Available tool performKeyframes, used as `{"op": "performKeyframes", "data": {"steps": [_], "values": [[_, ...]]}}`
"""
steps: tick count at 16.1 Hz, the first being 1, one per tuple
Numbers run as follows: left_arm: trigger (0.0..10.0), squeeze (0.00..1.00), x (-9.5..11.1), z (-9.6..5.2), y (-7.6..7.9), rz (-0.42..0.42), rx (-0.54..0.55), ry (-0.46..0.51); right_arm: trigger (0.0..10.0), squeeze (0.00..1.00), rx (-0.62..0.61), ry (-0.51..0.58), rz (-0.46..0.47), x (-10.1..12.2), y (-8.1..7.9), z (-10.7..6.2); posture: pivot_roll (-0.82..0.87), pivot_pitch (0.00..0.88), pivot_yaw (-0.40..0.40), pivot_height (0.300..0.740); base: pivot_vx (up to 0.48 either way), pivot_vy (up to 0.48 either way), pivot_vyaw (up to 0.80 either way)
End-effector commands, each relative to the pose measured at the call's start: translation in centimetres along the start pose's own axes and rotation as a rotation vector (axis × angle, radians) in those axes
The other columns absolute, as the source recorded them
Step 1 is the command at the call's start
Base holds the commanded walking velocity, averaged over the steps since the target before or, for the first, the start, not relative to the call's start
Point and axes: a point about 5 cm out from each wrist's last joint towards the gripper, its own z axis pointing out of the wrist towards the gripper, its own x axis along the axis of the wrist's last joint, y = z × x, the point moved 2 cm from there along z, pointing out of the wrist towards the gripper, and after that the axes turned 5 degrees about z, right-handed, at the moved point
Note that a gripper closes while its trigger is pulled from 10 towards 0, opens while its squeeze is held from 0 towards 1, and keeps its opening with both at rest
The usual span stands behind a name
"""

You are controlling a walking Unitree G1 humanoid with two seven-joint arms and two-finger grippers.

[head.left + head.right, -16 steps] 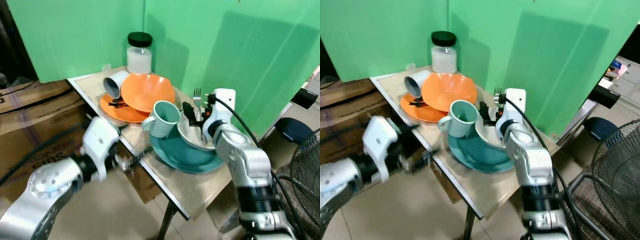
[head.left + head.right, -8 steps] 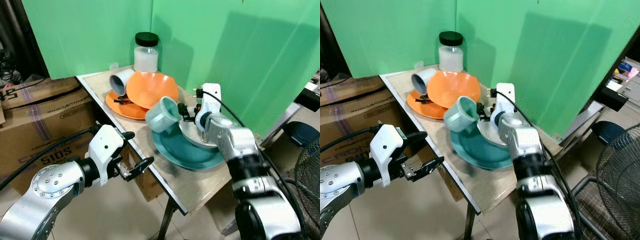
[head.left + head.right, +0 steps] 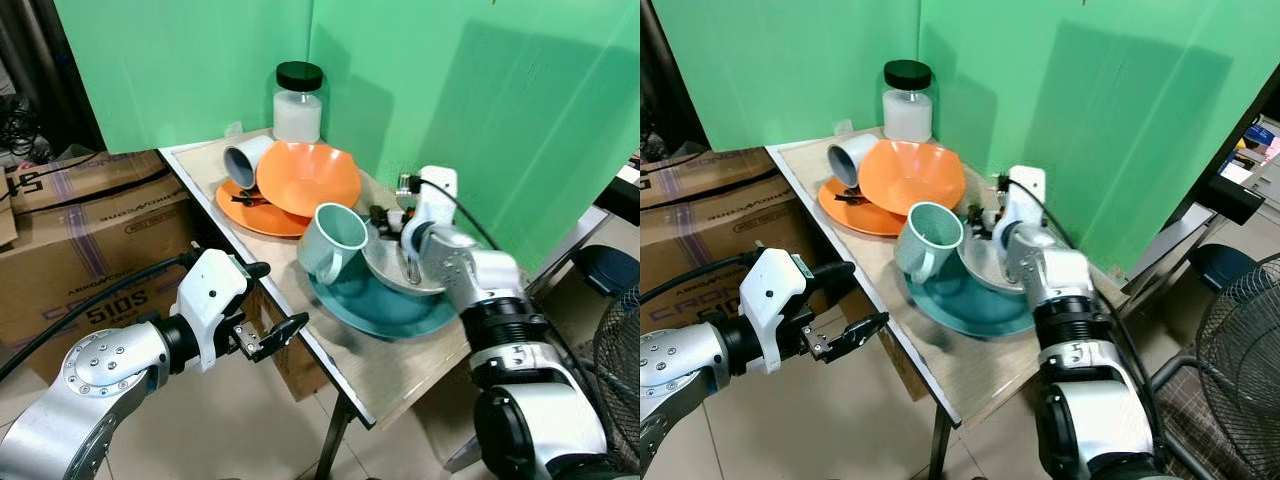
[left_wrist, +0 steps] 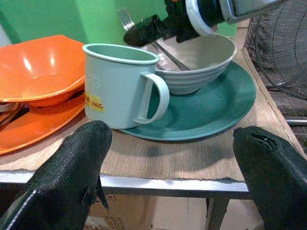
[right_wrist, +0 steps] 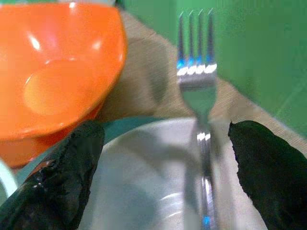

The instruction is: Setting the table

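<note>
My right gripper (image 5: 158,167) hovers wide open over the fork (image 5: 197,91) in the bowl (image 3: 425,268). The fork looks thin, stiff and slippery; I'd pinch mid-handle. My left gripper (image 3: 270,335) waits open, empty, near the table (image 3: 390,385).

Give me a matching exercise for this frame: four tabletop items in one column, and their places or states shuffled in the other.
Items:
1. mint mug
2. fork
3. orange bowl
4. jar

Places:
A. at the back corner, black lid on
B. on the orange plate
C. resting in the grey bowl
D. on the teal plate, handle toward the left gripper

Pairs: 1-D, 2-C, 3-B, 4-A
</note>
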Motion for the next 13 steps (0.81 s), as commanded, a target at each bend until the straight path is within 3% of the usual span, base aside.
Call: {"op": "performKeyframes", "data": {"steps": [1, 5, 7, 11, 12, 13], "values": [[10.0, 0.0, 0.4, 0.0, 0.0, 0.021, -0.008, 0.012, 10.0, 0.0, -0.002, 0.037, 0.012, 1.5, 0.3, -0.3, 0.18, 0.0, -0.076, 0.74, 0.0, 0.0, 0.0], [10.0, 0.0, 0.4, 0.1, 0.0, 0.025, -0.014, 0.012, 9.7, 0.0, -0.027, -0.007, -0.009, 0.8, 1.0, -0.3, 0.17, 0.0, -0.072, 0.74, 0.0, 0.0, 0.0], [10.0, 0.0, 0.4, 0.1, 0.0, 0.027, -0.018, 0.011, 4.8, 0.0, -0.055, -0.041, -0.024, -0.3, 1.2, 0.2, 0.18, 0.0, -0.073, 0.74, 0.0, 0.0, 0.0], [10.0, 0.0, 0.4, 0.0, 0.1, 0.026, -0.02, 0.01, 4.7, 0.0, -0.063, -0.115, -0.056, -1.9, 1.1, 0.5, 0.18, 0.0, -0.074, 0.74, 0.0, 0.0, 0.0], [10.0, 0.0, 0.4, 0.0, 0.1, 0.026, -0.02, 0.01, 3.8, 0.0, -0.064, -0.118, -0.055, -2.0, 1.1, 0.6, 0.18, 0.0, -0.074, 0.74, 0.0, 0.0, 0.0], [10.0, 0.0, 0.4, 0.0, 0.0, 0.026, -0.02, 0.01, 1.8, 0.0, -0.065, -0.117, -0.048, -2.0, 1.1, 0.6, 0.18, 0.0, -0.074, 0.74, 0.0, 0.0, 0.0]]}}
